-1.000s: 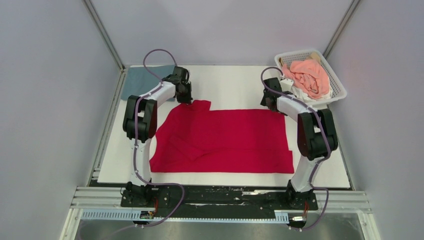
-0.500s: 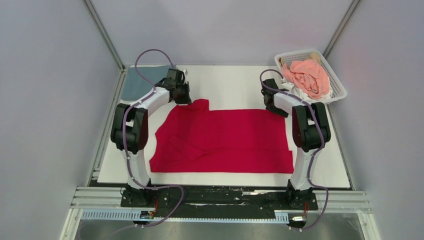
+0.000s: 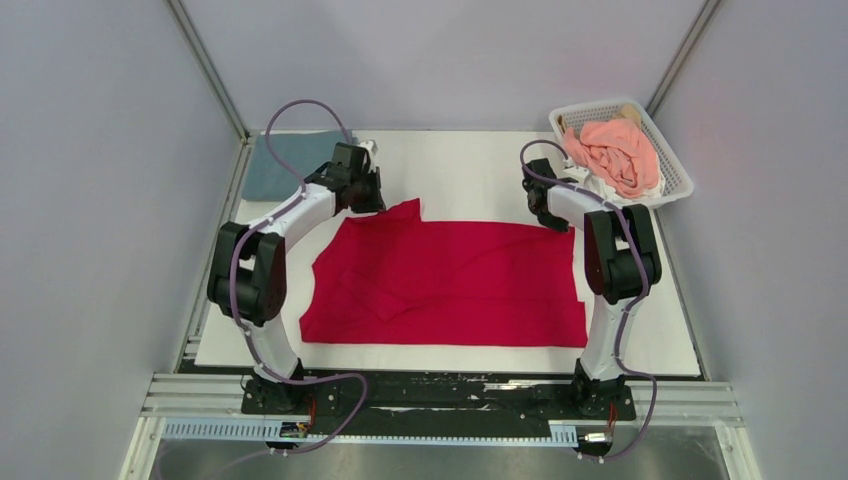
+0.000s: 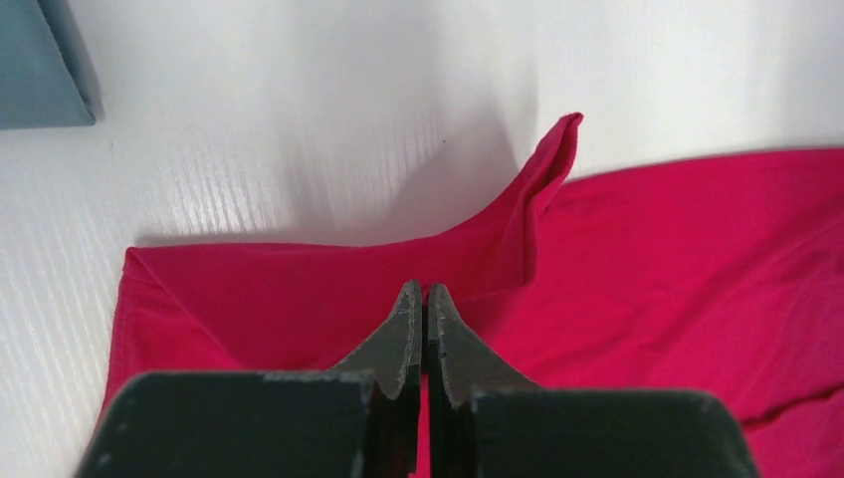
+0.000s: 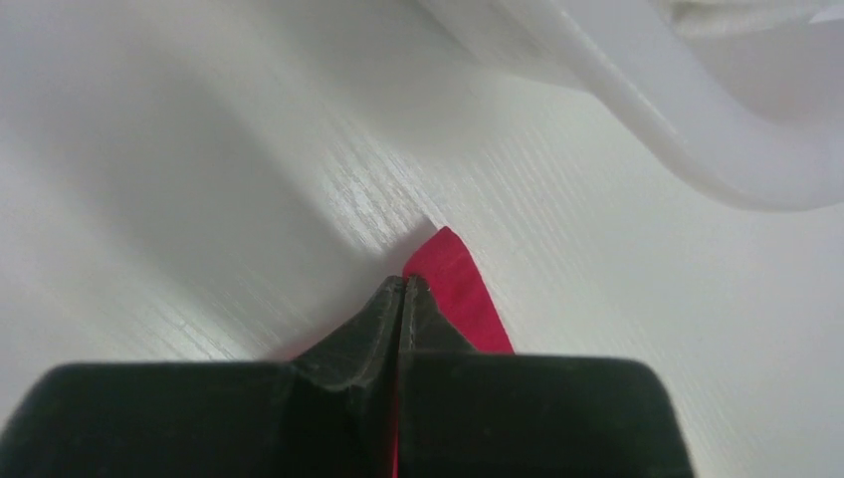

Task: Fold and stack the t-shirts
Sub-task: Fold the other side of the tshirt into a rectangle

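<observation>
The red t-shirt (image 3: 460, 280) lies spread across the middle of the counter (image 3: 470, 170), with its far edge pinched at both ends. The left gripper (image 4: 418, 299) is clamped shut on cloth near the far-left sleeve, and the right gripper (image 5: 401, 289) is closed tight on the far-right corner. Over the last second the left arm has swung its elbow outward and lifted that corner, so the far edge looks tauter. That probably readies it for a fold toward the near edge.

Count:
- One red shirt.
- One folded grey-blue t-shirt (image 3: 275, 165) at the far-left corner.
- One basket (image 3: 680, 180) at the far-right corner, holding one salmon-pink t-shirt (image 3: 618, 155) over some white cloth (image 3: 600, 185).
</observation>
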Motion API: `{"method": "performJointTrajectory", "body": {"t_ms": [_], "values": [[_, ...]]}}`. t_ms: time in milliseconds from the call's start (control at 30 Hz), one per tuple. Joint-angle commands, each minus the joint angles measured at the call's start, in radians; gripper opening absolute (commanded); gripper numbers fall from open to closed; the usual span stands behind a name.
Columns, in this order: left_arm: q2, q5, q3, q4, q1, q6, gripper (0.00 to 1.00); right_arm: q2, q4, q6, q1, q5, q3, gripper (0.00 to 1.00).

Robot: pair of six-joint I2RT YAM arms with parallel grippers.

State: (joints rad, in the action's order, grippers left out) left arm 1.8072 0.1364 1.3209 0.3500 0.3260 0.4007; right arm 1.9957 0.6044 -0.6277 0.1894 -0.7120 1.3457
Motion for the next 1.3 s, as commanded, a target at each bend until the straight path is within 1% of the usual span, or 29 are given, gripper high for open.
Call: {"method": "performJointTrajectory", "body": {"t_ms": [0, 100, 267, 533, 767, 900, 1000, 1267], "values": [[-0.083, -0.016, -0.015, -0.028, 0.005, 0.014, 0.0, -0.019, 0.001, -0.009, 0.003, -0.027, 0.029, 0.0], [-0.122, -0.024, -0.045, -0.035, 0.007, 0.023, 0.0, -0.072, -0.027, 0.015, 0.009, 0.007, -0.004, 0.0], [-0.232, -0.065, -0.126, -0.033, 0.011, 0.041, 0.0, -0.217, -0.115, 0.064, 0.048, 0.055, -0.109, 0.0], [-0.422, -0.095, -0.294, -0.023, 0.036, 0.097, 0.0, -0.389, -0.128, 0.087, 0.085, 0.076, -0.238, 0.0], [-0.628, -0.179, -0.432, 0.062, 0.099, 0.149, 0.0, -0.487, -0.126, 0.101, 0.122, 0.076, -0.316, 0.0], [-0.722, -0.184, -0.531, 0.083, 0.126, 0.194, 0.0, -0.549, -0.117, 0.096, 0.124, 0.083, -0.361, 0.0], [-0.763, -0.18, -0.597, 0.088, 0.134, 0.227, 0.0, -0.584, -0.109, 0.096, 0.125, 0.089, -0.388, 0.0], [-0.839, -0.206, -0.659, 0.134, 0.137, 0.256, 0.0, -0.617, -0.081, 0.102, 0.125, 0.091, -0.425, 0.0]]}}
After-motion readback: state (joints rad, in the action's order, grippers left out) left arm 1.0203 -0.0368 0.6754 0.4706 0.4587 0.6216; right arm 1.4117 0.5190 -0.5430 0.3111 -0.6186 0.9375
